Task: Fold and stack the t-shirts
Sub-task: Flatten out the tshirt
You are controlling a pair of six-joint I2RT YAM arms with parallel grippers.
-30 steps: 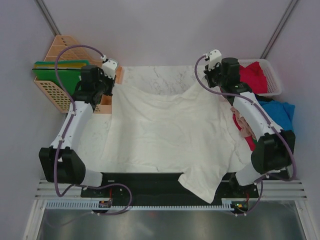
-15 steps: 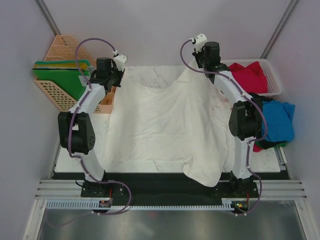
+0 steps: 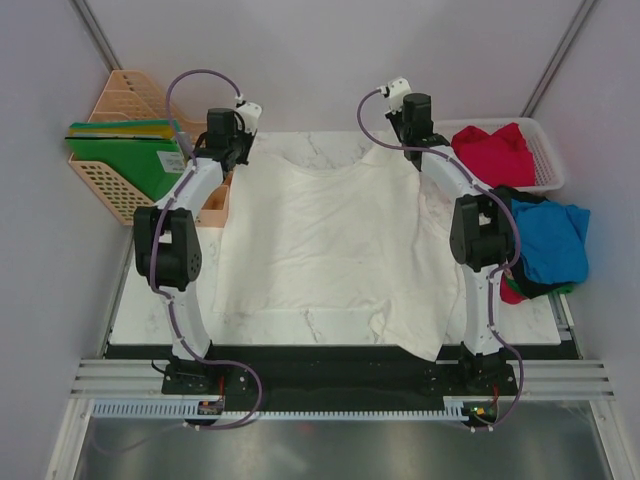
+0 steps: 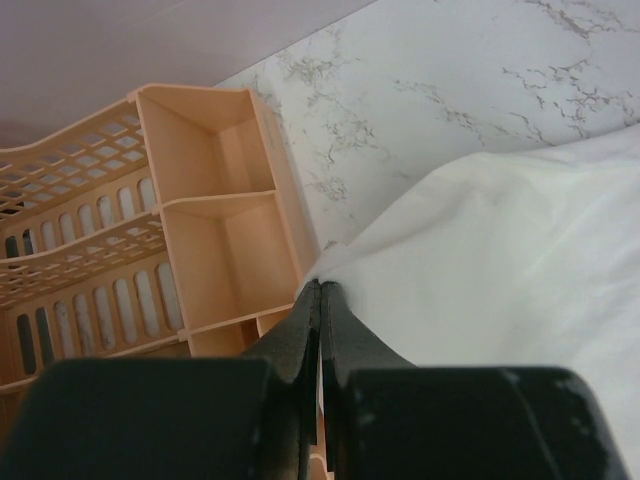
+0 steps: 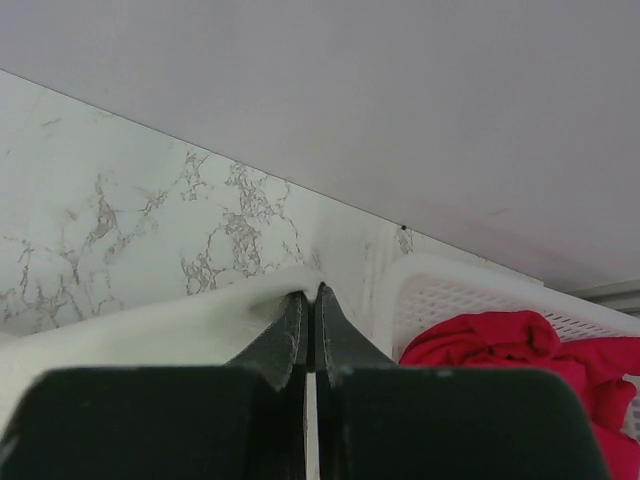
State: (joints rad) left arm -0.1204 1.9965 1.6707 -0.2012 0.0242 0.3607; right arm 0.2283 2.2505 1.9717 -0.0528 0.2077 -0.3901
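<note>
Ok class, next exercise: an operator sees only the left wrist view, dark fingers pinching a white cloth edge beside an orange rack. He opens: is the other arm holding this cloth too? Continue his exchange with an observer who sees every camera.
Observer: Yes, the right gripper is shut on the white t-shirt's other far corner.
Operator: How does the shirt lie?
Observer: Spread across the table, one near corner hanging over its near edge on the right.
Operator: What else is there to fold?
Observer: A red t-shirt heaped in the white basket at the far right.
</note>
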